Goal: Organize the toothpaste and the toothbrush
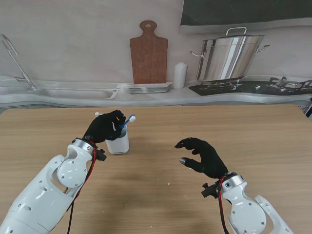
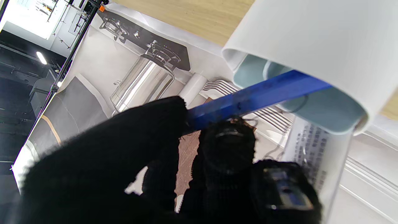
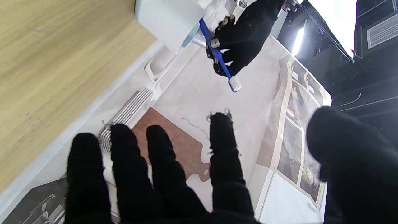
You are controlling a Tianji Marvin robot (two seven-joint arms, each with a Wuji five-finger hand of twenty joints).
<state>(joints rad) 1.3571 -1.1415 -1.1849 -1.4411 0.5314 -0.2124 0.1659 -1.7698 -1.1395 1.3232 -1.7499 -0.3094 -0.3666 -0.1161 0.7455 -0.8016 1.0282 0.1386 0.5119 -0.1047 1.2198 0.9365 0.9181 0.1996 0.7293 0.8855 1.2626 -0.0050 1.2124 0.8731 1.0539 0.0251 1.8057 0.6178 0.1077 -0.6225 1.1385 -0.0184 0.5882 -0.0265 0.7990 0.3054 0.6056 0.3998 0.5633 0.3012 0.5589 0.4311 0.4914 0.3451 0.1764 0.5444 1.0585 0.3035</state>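
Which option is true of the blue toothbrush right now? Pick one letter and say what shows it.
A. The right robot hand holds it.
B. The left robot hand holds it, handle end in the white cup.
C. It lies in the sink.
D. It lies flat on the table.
B: the left robot hand pinches the blue toothbrush, whose handle runs into the white cup, bristles up; the right robot hand is empty.

The toothbrush [image 1: 127, 121] is blue w/ white bristles, & the cup [image 1: 118, 144] is white outside & pale blue-grey inside. Both robot hands, left robot hand [image 1: 104, 126] & right robot hand [image 1: 202, 157], wear black gloves, & the arms are white w/ red & black wires. The tabletop [image 1: 253, 131] is light brown wood w/ thin grain lines; the backdrop pic shows a brown cutting board [image 1: 148, 52], a shiny silver pot [image 1: 230, 56] & white plates [image 1: 147, 88].
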